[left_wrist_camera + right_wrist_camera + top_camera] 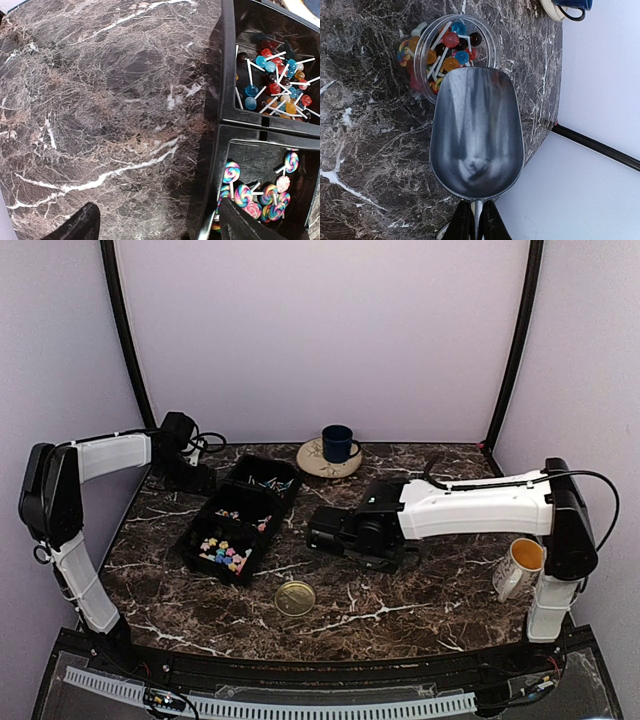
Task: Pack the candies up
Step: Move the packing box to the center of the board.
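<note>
The candies lie in the black three-part tray (262,502): pastel pieces (225,553) in the near part, small round lollipops (274,80) and swirl lollipops (255,197) in the others. More lollipops (451,42) fill the small clear jar (490,47). My right gripper (476,212) is shut on the handle of an empty metal scoop (476,135), whose tip rests over the jar's mouth. In the top view that gripper (325,530) is right of the tray. My left gripper (157,212) is open and empty, and it straddles the tray's left wall (226,70). In the top view it (190,472) is at the tray's far left.
A gold lid (295,597) lies on the marble table in front of the tray. A blue mug (337,443) stands on a saucer at the back edge. A white and yellow mug (520,567) stands by the right arm's base. The table's right edge (540,135) is well away from the scoop.
</note>
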